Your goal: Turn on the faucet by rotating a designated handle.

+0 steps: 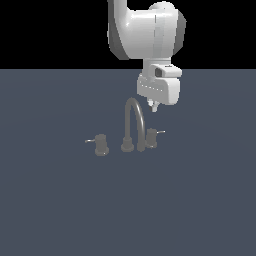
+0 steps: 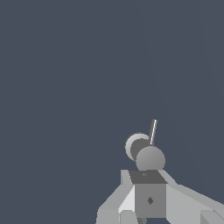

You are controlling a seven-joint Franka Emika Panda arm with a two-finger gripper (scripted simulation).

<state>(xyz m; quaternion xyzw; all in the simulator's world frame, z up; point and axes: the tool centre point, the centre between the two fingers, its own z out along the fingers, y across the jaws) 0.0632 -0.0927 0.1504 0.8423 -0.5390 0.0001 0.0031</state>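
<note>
The faucet (image 1: 134,125) is a dark grey set with an arched spout and two short knobs. The handle (image 1: 151,137) is the knob at the exterior view's right, beside the spout's down-curved tip, and its thin pale lever (image 1: 161,132) points right. The matching knob (image 1: 101,144) stands apart at the left. My gripper (image 1: 154,106) hangs above the handle without touching it, its fingertips together with nothing between them. In the wrist view the handle (image 2: 138,146) and its lever (image 2: 152,131) show just beyond my gripper (image 2: 148,179).
The set stands on a flat blue-grey floor (image 1: 60,200) that runs in all directions. The spout's arch (image 1: 133,104) rises close to the left of my fingertips in the exterior view.
</note>
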